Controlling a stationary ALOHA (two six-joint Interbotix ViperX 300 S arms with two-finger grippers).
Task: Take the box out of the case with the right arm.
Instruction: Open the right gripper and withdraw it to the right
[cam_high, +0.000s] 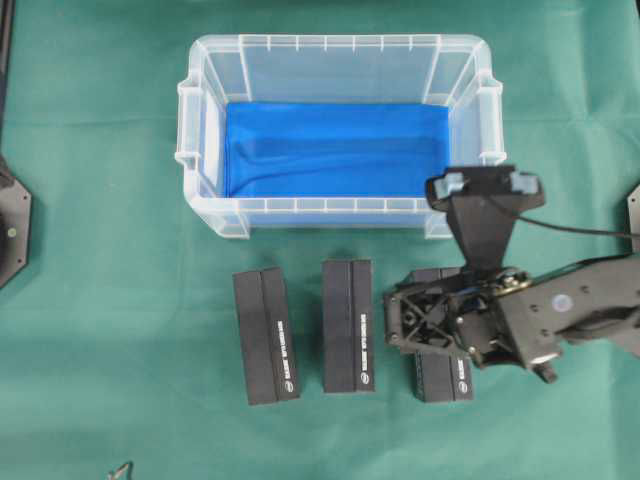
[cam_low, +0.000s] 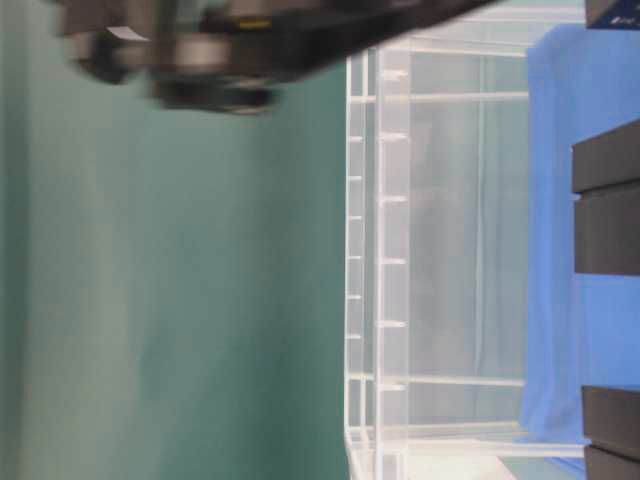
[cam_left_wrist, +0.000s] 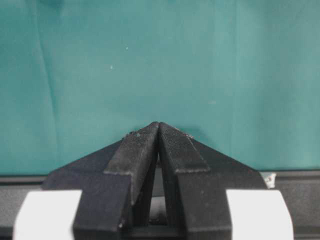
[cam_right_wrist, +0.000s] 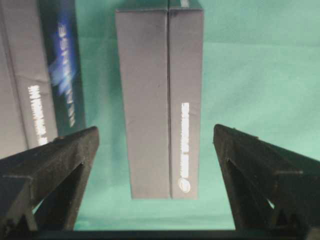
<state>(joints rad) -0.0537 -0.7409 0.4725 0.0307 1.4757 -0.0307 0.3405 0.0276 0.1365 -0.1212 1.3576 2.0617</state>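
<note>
The case (cam_high: 336, 132) shows only its blue lining; three dark boxes lie on the green cloth at its six o'clock. The right gripper (cam_right_wrist: 156, 175) hovers over the rightmost box (cam_right_wrist: 160, 95), jaws wide apart and holding nothing (release looks complete). Best to lift straight up without nudging it. The left gripper (cam_left_wrist: 159, 131) is pressed together, idle above bare cloth.

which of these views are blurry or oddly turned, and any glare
Table-level view: turned sideways, and the dark right arm at the top is smeared by blur, while the clear plastic case stays fairly sharp. Right wrist view: the black rectangular box in the middle is crisp, the one at the left edge soft. Overhead and left wrist views: evenly lit, no strong glare.
</note>
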